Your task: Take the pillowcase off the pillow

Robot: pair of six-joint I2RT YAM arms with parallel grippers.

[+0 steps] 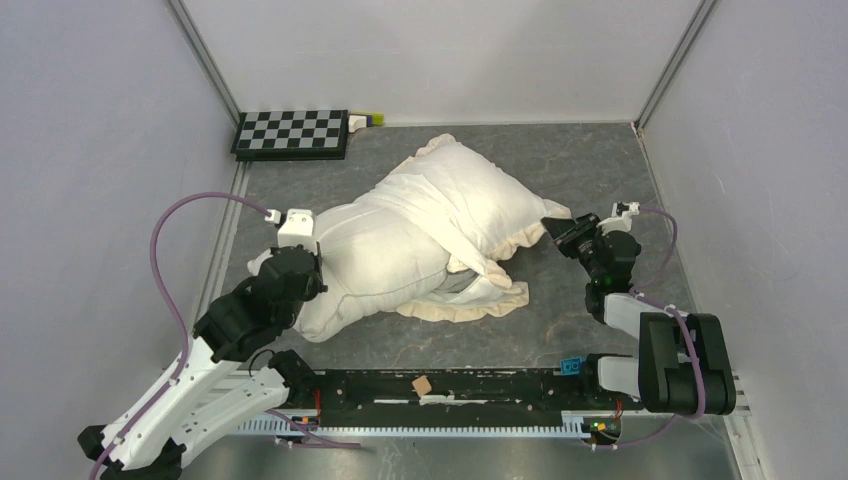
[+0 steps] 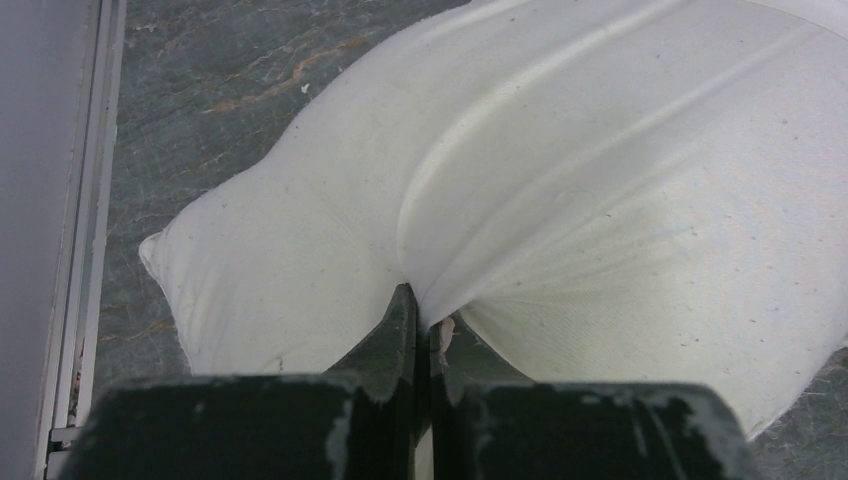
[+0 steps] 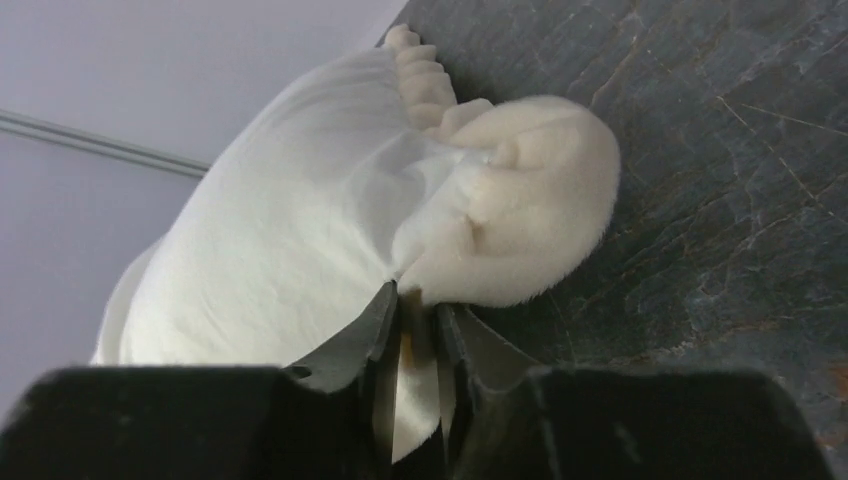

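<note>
Soft even light, faint shadows, wrist views perhaps blurred up close

A fixed camera high behind the near edge looks down and forward over the whole worktop (image 1: 600, 170), as far as its far corners. The left wrist camera sits close in by the left edge, peering past the left gripper (image 2: 425, 305) onto the pillow (image 2: 600, 200). The right wrist camera, low near the right edge, aims leftward past the right gripper (image 3: 415, 305) at the pillowcase (image 3: 530, 200); the overhead view takes in both patches.

Left pincer (image 2: 422, 305), right pincer (image 3: 415, 305): both pinched.
</note>
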